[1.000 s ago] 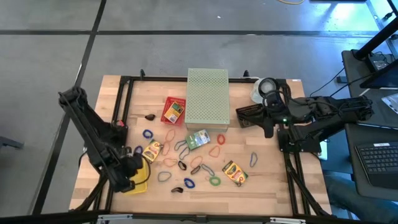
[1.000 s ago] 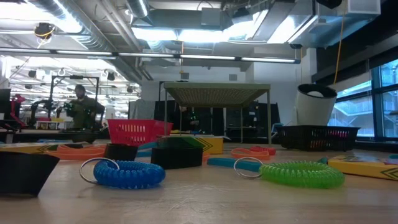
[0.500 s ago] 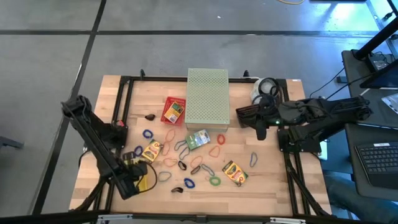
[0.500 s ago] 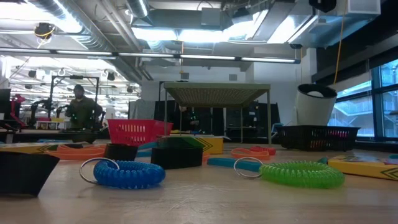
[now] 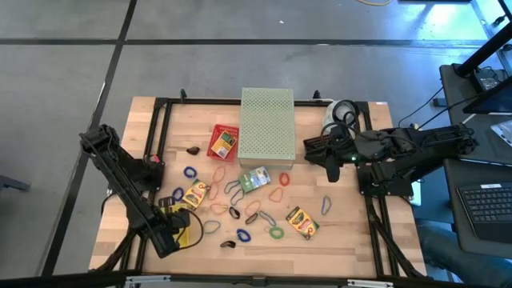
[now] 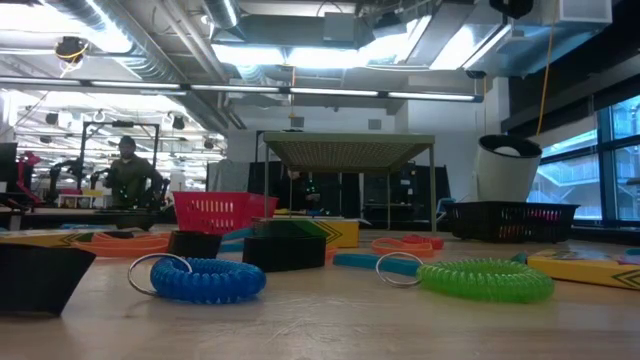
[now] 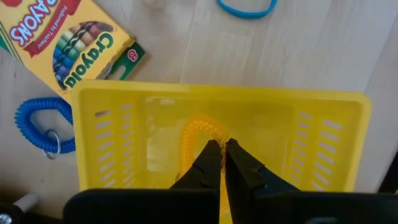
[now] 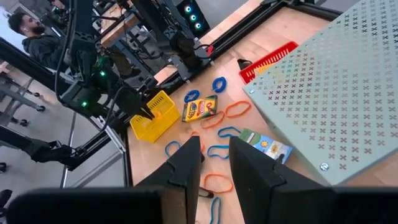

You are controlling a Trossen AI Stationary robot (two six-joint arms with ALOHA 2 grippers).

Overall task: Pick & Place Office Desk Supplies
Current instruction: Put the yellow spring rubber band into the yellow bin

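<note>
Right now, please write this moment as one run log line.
left gripper: shut, above yellow basket | orange coil: in basket | right gripper: open, empty, beside perforated box

robotics lab: exposed ceiling ducts, other arm rigs, seated person behind.

Pale wooden table, glossy yellow plastic basket, printed card crayon box.

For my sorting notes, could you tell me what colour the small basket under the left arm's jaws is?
The small basket is yellow, with slotted walls; it shows best in the left wrist view.
</note>
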